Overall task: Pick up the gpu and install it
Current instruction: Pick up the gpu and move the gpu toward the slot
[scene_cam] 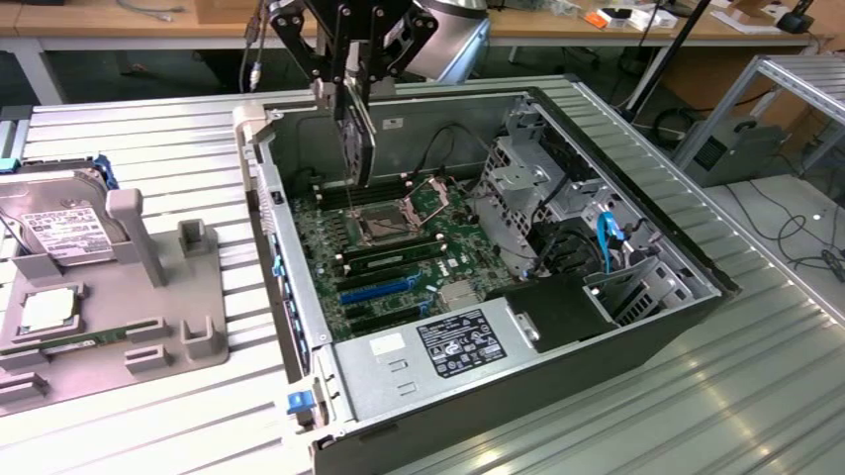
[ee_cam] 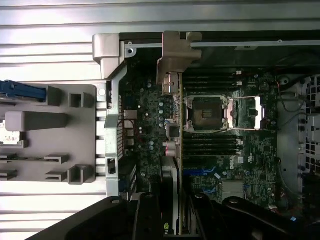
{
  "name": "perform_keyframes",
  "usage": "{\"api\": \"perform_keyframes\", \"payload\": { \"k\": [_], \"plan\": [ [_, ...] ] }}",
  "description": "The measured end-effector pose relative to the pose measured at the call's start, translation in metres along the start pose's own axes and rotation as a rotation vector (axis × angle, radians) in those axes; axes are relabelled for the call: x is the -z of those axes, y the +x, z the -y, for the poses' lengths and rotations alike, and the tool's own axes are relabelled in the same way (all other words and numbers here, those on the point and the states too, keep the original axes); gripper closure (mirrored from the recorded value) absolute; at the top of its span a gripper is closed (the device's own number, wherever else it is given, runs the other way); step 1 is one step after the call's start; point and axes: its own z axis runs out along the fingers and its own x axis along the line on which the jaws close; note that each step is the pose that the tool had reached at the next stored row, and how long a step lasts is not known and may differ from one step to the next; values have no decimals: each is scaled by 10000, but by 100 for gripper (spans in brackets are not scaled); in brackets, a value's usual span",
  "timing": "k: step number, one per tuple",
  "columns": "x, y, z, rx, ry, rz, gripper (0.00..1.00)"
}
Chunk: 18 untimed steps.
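The gpu is a thin black card that hangs on edge under my gripper, which is shut on its top edge. It is held above the far end of the open computer case, over the green motherboard near the CPU socket. In the wrist view the gpu shows edge-on, its pale metal bracket near the case's rear wall, and my black fingers grip it on both sides. The blue expansion slots lie further along the board, apart from the card.
A grey fixture tray stands at the exterior view's left with a silver hard drive upright in it. Inside the case are a drive cage, cables and a power supply. Ribbed metal table surrounds the case.
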Motion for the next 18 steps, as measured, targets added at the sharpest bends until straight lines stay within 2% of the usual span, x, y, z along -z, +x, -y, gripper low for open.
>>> {"api": "perform_keyframes", "payload": {
  "k": [15, 18],
  "plan": [
    [2, -317, -7, 0, 9, 0, 73],
    [2, -351, -8, 0, 10, 0, 73]
  ]
}}
